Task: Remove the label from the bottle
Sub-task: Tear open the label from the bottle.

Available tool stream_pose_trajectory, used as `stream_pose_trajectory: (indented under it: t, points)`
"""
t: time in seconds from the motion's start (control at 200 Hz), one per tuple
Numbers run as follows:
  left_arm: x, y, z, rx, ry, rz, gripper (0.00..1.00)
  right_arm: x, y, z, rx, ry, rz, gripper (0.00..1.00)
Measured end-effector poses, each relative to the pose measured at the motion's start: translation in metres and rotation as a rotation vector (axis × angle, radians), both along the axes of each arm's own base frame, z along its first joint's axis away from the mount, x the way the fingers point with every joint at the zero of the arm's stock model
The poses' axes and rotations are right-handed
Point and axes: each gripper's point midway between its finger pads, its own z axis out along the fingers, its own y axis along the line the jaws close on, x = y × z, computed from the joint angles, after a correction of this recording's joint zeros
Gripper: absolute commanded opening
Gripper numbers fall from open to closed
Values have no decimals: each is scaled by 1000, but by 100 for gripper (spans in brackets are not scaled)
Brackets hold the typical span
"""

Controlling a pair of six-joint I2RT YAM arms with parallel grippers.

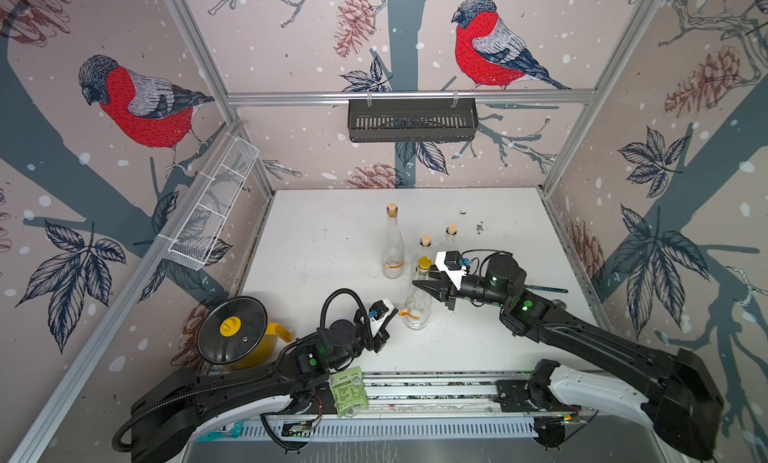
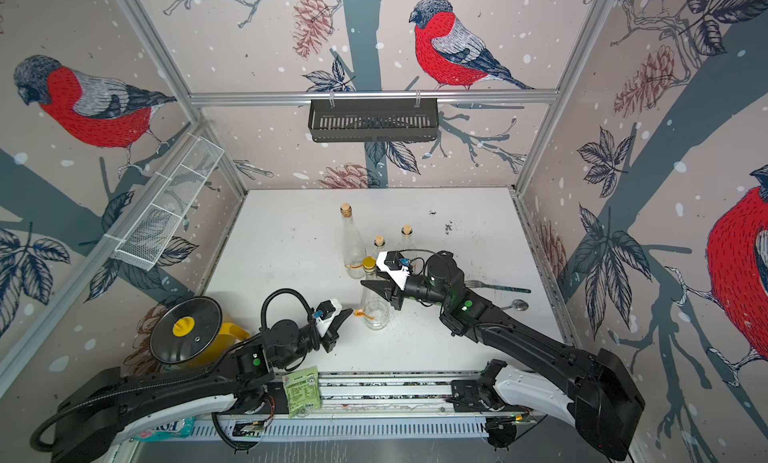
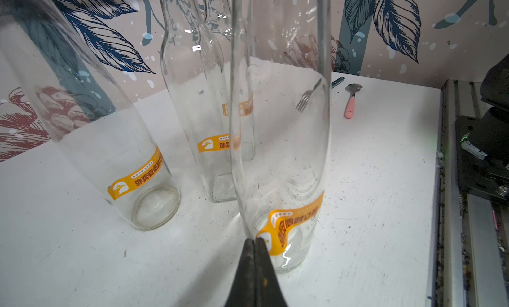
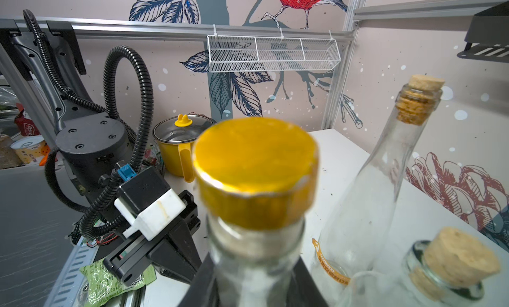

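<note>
Presently we enter the item as follows.

Bottle (image 1: 417, 307): clear glass with a yellow cap (image 4: 254, 168), upright on the white table (image 1: 332, 240). It stands nearest the arms, just in front of three corked bottles (image 1: 392, 245).

Right gripper (image 1: 417, 283): clamped on the bottle's neck below the cap, steadying it.

Left gripper (image 3: 254, 242): jaws pressed tight together low at the bottle's side. The loose end of the orange label (image 3: 292, 223) sits at their tips, and we judge that end pinched.

Progress: we rate the task begun, not done. One end of the label (image 1: 406, 314) (image 2: 360, 314) stands off the glass toward the left gripper, plain in both top views. The rest of the strip wraps the lower body and looks stuck down. Left to do, by our reckoning: draw the strip round and off the glass until it comes free.

Not made out:
- The actual nip between jaws and label, since the tips cover it in the left wrist view.
- The far run of the label, seen only through the glass.
- The right gripper's fingertips, cut off at the frame edge in its wrist view, where the cap is also blurred.
</note>
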Motion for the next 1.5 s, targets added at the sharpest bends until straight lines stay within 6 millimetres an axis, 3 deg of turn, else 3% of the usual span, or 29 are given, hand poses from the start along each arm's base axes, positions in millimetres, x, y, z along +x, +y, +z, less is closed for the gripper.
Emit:
stream_pose_trajectory:
  t: [0.295,0.625,1.496]
  points:
    - [-5,-2,-4,2,29,-25,0,6,-8,2,7,7,-95,8]
    - [-6,-7,-8,19,43,-44,0,7,-20,4,41,32,-253,1]
    - [-11,-15,-7,28,41,-97,0,31,-56,4,105,2,-672,0]
